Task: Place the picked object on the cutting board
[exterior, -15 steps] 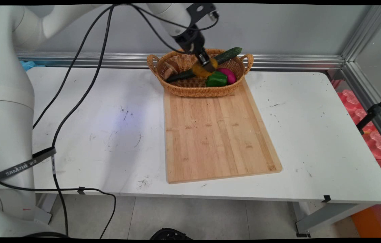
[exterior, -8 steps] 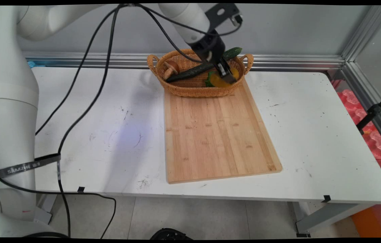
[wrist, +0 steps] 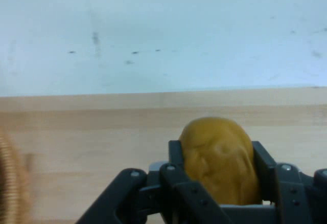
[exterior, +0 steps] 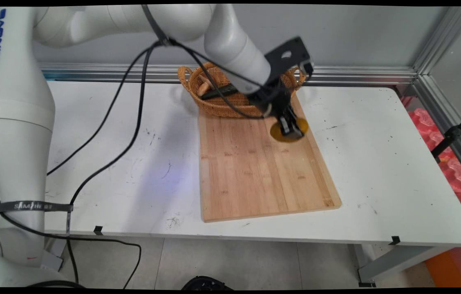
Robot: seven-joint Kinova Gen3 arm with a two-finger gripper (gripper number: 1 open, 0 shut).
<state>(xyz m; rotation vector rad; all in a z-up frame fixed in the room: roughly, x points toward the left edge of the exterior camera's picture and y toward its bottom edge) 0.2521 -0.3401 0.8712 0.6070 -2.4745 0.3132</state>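
My gripper [exterior: 290, 130] is shut on a yellow-brown potato [exterior: 300, 127], which hangs just above the far right part of the wooden cutting board [exterior: 255, 163]. In the hand view the potato [wrist: 219, 157] sits clamped between the two black fingers [wrist: 176, 157], with the board [wrist: 102, 147] and the white table [wrist: 153, 29] beyond it. The wicker basket [exterior: 214, 107] stands at the board's far end, behind the gripper and partly hidden by the arm. A brown mushroom [exterior: 203, 83] and the end of a dark green cucumber [exterior: 218, 91] show in the basket's left half.
The white table [exterior: 377, 163] stretches to both sides of the board. An aluminium rail [exterior: 357, 75] runs along the wall behind it. Black cables [exterior: 132, 118] hang from the arm over the table's left half. Pink packing material [exterior: 455, 163] lies off the right edge.
The gripper has carried the potato out of the basket, toward the near right, and now holds it over the board's far right part. The arm now hides the basket's right half.
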